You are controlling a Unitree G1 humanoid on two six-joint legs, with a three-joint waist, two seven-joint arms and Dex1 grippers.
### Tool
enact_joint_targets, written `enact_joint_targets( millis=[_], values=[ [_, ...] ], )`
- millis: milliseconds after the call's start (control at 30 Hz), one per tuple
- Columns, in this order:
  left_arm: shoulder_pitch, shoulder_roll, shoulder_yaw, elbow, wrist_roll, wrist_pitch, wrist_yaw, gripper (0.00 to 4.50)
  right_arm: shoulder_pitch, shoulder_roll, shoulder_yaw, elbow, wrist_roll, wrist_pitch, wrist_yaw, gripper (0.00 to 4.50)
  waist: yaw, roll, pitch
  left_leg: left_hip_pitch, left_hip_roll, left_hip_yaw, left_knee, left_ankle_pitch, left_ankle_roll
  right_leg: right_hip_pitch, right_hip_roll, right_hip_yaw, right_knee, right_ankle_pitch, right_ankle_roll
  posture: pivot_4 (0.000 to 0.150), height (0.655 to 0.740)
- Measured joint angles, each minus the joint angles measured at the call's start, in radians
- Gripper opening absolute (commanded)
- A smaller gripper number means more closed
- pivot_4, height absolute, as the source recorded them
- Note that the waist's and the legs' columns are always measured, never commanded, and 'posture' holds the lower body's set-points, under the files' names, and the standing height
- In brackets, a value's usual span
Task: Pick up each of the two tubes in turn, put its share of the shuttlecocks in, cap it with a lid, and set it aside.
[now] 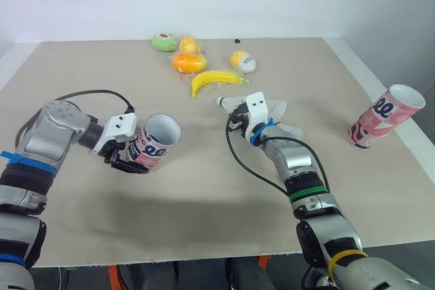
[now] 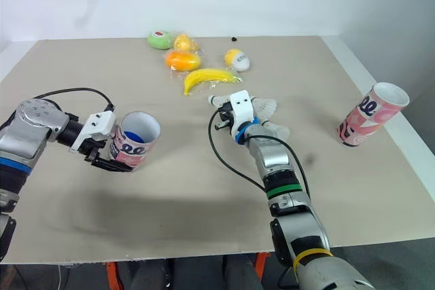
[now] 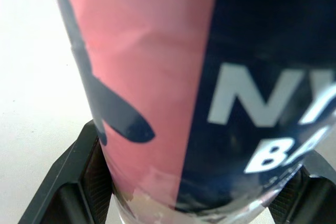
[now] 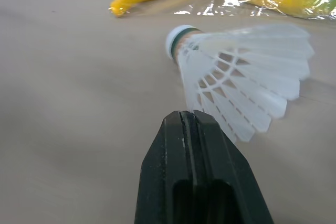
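Observation:
My left gripper [image 1: 126, 159] is shut on a pink patterned tube [image 1: 156, 142], held tilted just above the table at the left with its open mouth facing up and to the right. In the left wrist view the black fingers [image 3: 79, 174] press on both sides of the tube [image 3: 157, 87]. My right gripper [image 4: 187, 114] is shut at the table's middle. A white shuttlecock [image 4: 236, 77] lies just past its tips, cork end toward the banana. More shuttlecocks [image 1: 277, 109] lie beside that wrist. The second pink tube [image 1: 385, 116] stands at the far right, mouth open.
A wrapped banana [image 1: 216, 79] lies just beyond the shuttlecocks. Behind it sit an orange fruit [image 1: 189, 63], a green one [image 1: 164, 42], a yellow one [image 1: 189, 45] and a yellow-and-white ball [image 1: 242, 61]. The second tube is close to the table's right edge [image 1: 408, 142].

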Motion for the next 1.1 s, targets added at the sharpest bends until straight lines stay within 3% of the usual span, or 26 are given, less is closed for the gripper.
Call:
enact_joint_targets(
  millis=[167,333,400,467,600,800,1100],
  values=[
    [0.001,0.000,0.000,0.000,-0.001,-0.001,0.000,3.37,0.011,-0.002,0.005,-0.056,-0.003,0.000,0.032,0.03,0.000,0.000,0.000,0.000,0.000,0.000,0.000,0.000,0.000,0.000,0.000,0.000,0.000,0.000,0.000,0.150,0.6895],
    [-0.002,-0.001,-0.017,0.019,-0.006,-0.012,0.001,3.37,0.068,-0.070,0.050,-0.281,0.008,-0.064,0.199,0.03,0.001,0.000,0.000,0.001,0.000,0.000,0.000,0.000,0.000,0.001,0.000,0.000,0.000,0.000,0.000,0.150,0.6895],
    [-0.016,-0.001,-0.039,0.030,-0.012,-0.023,0.002,3.37,0.103,-0.132,0.065,-0.384,0.027,-0.070,0.280,0.03,0.004,0.001,0.000,0.001,0.000,0.000,0.000,0.000,0.000,0.001,0.000,0.000,0.000,-0.001,0.002,0.150,0.6895],
    [-0.045,0.000,-0.077,0.079,-0.028,-0.035,-0.006,3.37,0.146,-0.326,0.083,-0.664,0.092,-0.063,0.495,0.03,0.009,0.003,-0.001,0.003,0.000,0.001,0.001,0.000,0.000,0.003,-0.001,0.000,0.000,-0.003,0.006,0.150,0.6895],
    [-0.088,-0.011,-0.125,0.133,-0.032,-0.050,0.001,3.37,0.118,-0.451,0.119,-0.794,0.110,-0.024,0.626,0.03,0.006,0.008,-0.001,0.009,0.001,0.001,0.002,0.000,0.001,0.007,0.001,0.001,0.001,-0.002,0.005,0.150,0.6895],
    [-0.156,-0.046,-0.188,0.217,-0.033,-0.082,-0.008,3.37,-0.027,-0.480,0.186,-0.852,0.095,0.002,0.716,0.03,0.015,0.011,-0.003,0.009,0.001,0.001,0.007,0.000,0.001,0.009,0.000,0.001,0.001,-0.003,0.003,0.150,0.6895],
    [-0.174,-0.063,-0.201,0.240,-0.042,-0.100,-0.013,3.37,-0.117,-0.425,0.333,-0.741,-0.027,-0.059,0.767,0.03,0.028,0.011,-0.003,0.007,0.000,0.001,0.008,0.000,0.001,0.009,0.000,0.001,0.001,-0.002,0.007,0.150,0.6895]
  ],
)
